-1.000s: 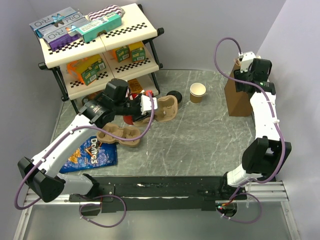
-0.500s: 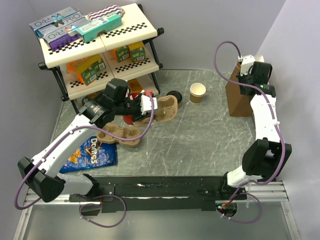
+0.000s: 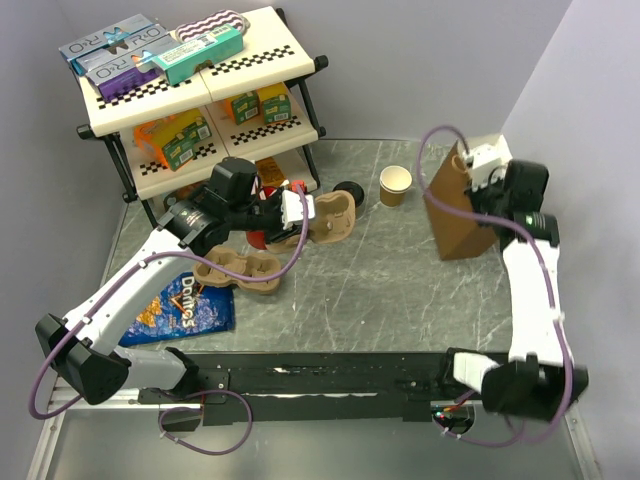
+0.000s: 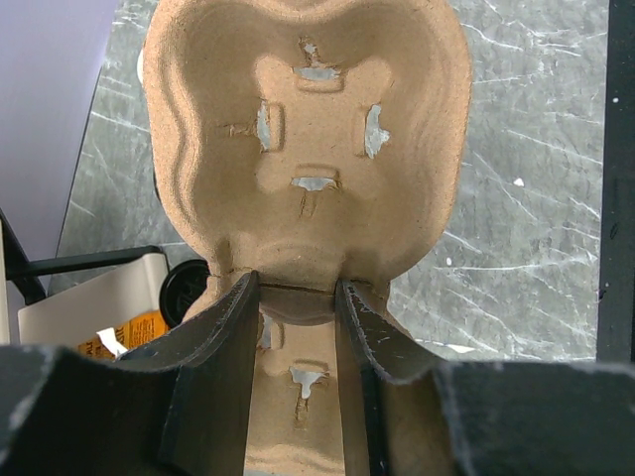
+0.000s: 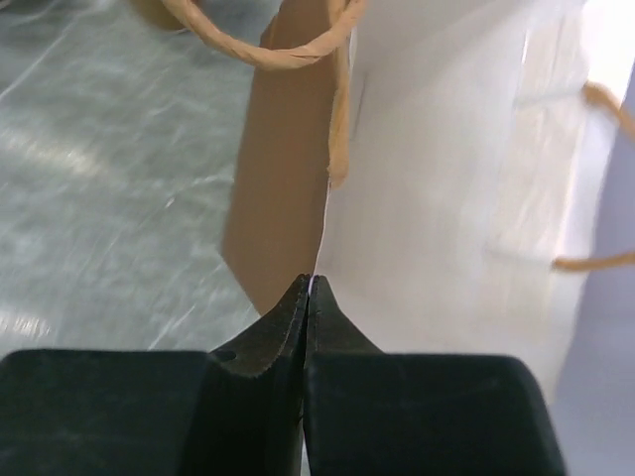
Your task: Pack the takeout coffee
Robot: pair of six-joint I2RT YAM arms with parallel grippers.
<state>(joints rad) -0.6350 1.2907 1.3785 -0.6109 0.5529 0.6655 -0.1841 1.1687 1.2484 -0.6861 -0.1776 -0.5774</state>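
The left gripper (image 3: 308,212) is clamped on a tan moulded-pulp cup carrier (image 3: 335,215). In the left wrist view its two dark fingers (image 4: 223,332) press from either side on the narrow waist between the carrier's cup wells. The carrier is held out over the grey marbled table (image 3: 380,290), just in front of the cream and black shelf rack (image 3: 200,90).

The takeout coffee (image 3: 348,191), a small cup seen mostly as its round black lid, stands on the table right by the rack's front foot. It is just beyond the held carrier's far edge, and the two look close to touching from above. A lidless tan paper cup (image 3: 396,185) stands near it on the right, clearly apart.

The right gripper (image 3: 478,172) is closed on the top edge of a brown paper bag (image 3: 455,215) with a white inside. In the right wrist view the fingertips (image 5: 310,288) meet tightly on that thin rim. A twisted paper handle (image 5: 288,50) loops above it. The bag leans, with its mouth toward the right wall.

Open table lies between the lidless cup and the bag, and a wider bare stretch runs across the middle toward the arm bases. On the left, a second pulp carrier (image 3: 240,268) lies partly over a blue chip bag (image 3: 178,305), crowding the room under the left arm.
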